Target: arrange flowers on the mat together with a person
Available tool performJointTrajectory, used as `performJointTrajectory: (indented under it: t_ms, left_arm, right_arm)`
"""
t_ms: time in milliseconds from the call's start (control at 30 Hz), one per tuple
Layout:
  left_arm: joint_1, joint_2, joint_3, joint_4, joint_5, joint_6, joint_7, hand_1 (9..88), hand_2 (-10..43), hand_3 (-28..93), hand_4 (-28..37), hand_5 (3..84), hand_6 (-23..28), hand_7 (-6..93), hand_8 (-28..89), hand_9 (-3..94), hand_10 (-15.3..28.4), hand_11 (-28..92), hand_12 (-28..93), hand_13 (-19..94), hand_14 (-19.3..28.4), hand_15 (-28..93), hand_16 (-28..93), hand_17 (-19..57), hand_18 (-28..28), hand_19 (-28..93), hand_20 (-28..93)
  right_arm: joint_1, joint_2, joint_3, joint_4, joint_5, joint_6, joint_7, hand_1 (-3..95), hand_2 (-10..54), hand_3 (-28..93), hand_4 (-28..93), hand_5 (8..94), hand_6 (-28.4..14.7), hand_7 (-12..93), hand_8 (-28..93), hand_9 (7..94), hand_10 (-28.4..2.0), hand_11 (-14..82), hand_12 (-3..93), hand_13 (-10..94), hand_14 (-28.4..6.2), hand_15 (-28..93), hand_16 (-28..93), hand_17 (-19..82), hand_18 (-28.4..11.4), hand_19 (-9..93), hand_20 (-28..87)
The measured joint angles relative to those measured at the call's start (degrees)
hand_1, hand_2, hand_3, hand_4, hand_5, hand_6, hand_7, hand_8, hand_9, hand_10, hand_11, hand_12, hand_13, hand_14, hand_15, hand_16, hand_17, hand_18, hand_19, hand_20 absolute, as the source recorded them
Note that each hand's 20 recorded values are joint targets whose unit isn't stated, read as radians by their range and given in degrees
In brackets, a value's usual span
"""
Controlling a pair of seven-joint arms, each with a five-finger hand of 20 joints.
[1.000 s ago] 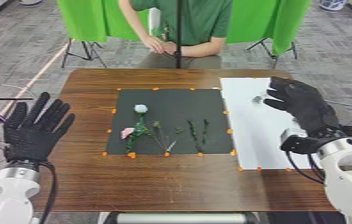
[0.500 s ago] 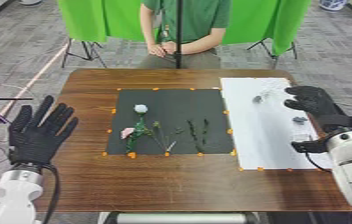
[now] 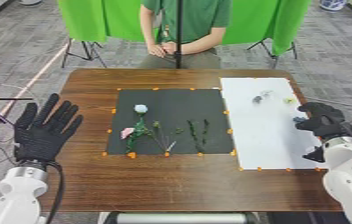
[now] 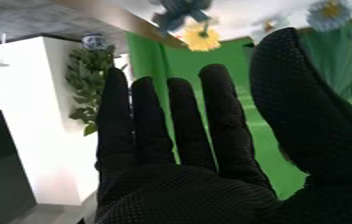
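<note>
In the head view, a brown worktop (image 3: 177, 187) carries two mats. The black mat (image 3: 168, 98), left of centre, holds one white flower (image 3: 140, 108), one pink flower (image 3: 127, 132) below it and, near mid-frame, two thin green sprigs (image 3: 204, 132). The white mat (image 3: 261, 140), right of centre, bears one yellow flower (image 3: 289, 100), a grey-blue flower left of it and a blue flower by the right hand's fingers. Two hands, both released with straight fingers: left hand (image 3: 41, 142), left edge; right hand (image 3: 325, 120), right edge.

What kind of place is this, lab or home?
Probably a robotics lab or demo space: green backdrop curtains on stands, grey carpet tiles, and mats marked with orange tabs on the wooden table.
</note>
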Motion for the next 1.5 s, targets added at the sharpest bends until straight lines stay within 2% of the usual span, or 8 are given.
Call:
performJointTrajectory:
  t_ms: [200, 333, 467, 533, 867, 1100, 1300, 1500]
  left_arm:
    - [-0.19, -0.07, 0.32, 0.13, -0.19, 0.31, -0.03, 27.5, 11.6, 71, -28.3, 41.3, 6.7, 8.9, -9, 38.0, 15.6, 21, 7, 28, 15.0, 31, -8, -5.6, 14.4, 35, 14]
    - [-0.29, -0.16, 0.63, 0.31, -0.31, 0.32, -0.11, 27.5, 11.6, 71, -28.3, 41.3, 6.7, 9.0, -9, 37.9, 15.6, 20, 7, 28, 15.1, 32, -9, -5.5, 14.4, 35, 14]
    - [-0.30, -0.25, 0.70, 0.33, -0.38, 0.33, -0.21, 27.5, 11.6, 71, -28.3, 41.4, 6.7, 9.0, -9, 38.0, 15.5, 20, 7, 28, 15.1, 31, -9, -5.6, 14.4, 35, 14]
    - [-0.30, -0.28, 0.70, 0.35, -0.38, 0.33, -0.29, 27.5, 11.6, 71, -28.3, 41.4, 6.7, 9.0, -9, 38.0, 15.6, 21, 7, 28, 15.1, 32, -9, -5.6, 14.4, 35, 14]
    - [-0.34, -0.31, 0.78, 0.59, -0.37, 0.30, -0.98, 27.5, 11.6, 71, -28.3, 41.4, 6.7, 9.0, -9, 38.0, 15.6, 20, 7, 28, 15.0, 31, -9, -5.5, 14.4, 35, 14]
    - [0.02, -0.31, 0.68, 0.46, -0.35, 0.29, -0.83, 27.5, 11.6, 71, -28.3, 41.4, 6.7, 8.9, -9, 37.9, 15.5, 20, 7, 28, 15.1, 32, -9, -5.6, 14.4, 35, 14]
    - [1.41, -0.49, -0.16, -0.11, -0.36, 0.41, -0.69, 27.4, 11.6, 71, -28.3, 41.4, 6.7, 9.0, -9, 37.9, 15.5, 20, 7, 28, 15.1, 32, -9, -5.6, 14.4, 35, 14]
    - [2.40, -0.49, -0.33, -0.35, -0.37, 0.70, -0.58, 27.7, 12.1, 71, -28.3, 41.7, 6.9, 9.0, -9, 38.0, 15.5, 20, 7, 28, 15.1, 31, -9, -5.6, 14.4, 35, 14]
  right_arm:
    - [5.27, 3.09, -5.28, 4.99, 3.32, -3.82, -0.34, 54.2, -9.5, 70, -28, 44.5, 2.8, 33, -20, 48.4, -7.1, 17.2, 13.7, 52, -4.8, 31, 14, 30, -14.4, 51, 18]
    - [7.38, 4.45, -7.21, 7.21, 2.95, -2.04, -0.84, 64.9, -9.5, 53, -28, 53.2, 5.4, 38, -14, 60.7, -6.2, 21.2, 18.9, 63, -0.1, 29, 37, 33, -12.6, 54, 29]
    - [7.19, 4.71, -8.07, 7.68, 1.93, 1.91, -0.68, 64.5, -9.5, 58, -28, 58.9, 6.3, 53, -9, 76.3, -4.6, 10.1, 38.4, 67, 0.3, 30, 43, 32, -12.4, 59, 34]
    - [6.90, 4.71, -9.10, 7.99, 1.35, 5.29, -0.49, 63.3, -9.5, 61, -28, 60.9, 6.5, 55, -7, 78.4, -4.3, 10.6, 40.5, 69, 0.2, 31, 44, 32, -12.7, 60, 36]
    - [4.65, 4.59, -10.96, 8.04, 0.62, 14.26, -0.67, 60.7, -9.5, 67, -28, 62.8, 6.2, 57, -6, 80.6, -4.6, 11.6, 43.1, 70, -0.2, 33, 44, 32, -13.3, 61, 37]
    - [3.38, 4.93, -11.46, 1.10, -0.63, 20.79, -3.42, 60.1, -9.5, 69, -28, 62.1, 5.9, 58, -6, 80.1, -4.7, 11.7, 43.6, 69, -0.1, 33, 44, 31, -13.2, 62, 37]
    - [11.46, 4.15, -20.49, -4.65, -1.09, 19.96, -9.86, 59.5, -9.5, 69, -28, 61.6, 6.1, 58, -5, 78.9, -4.7, 11.3, 43.2, 68, 0.1, 33, 44, 30, -13.2, 61, 37]
    - [22.89, -0.86, -31.53, -4.81, 0.73, 14.27, -14.71, 59.3, -9.5, 70, -28, 61.8, 6.2, 58, -5, 79.0, -4.6, 11.4, 42.5, 68, 0.0, 33, 43, 30, -13.2, 61, 37]
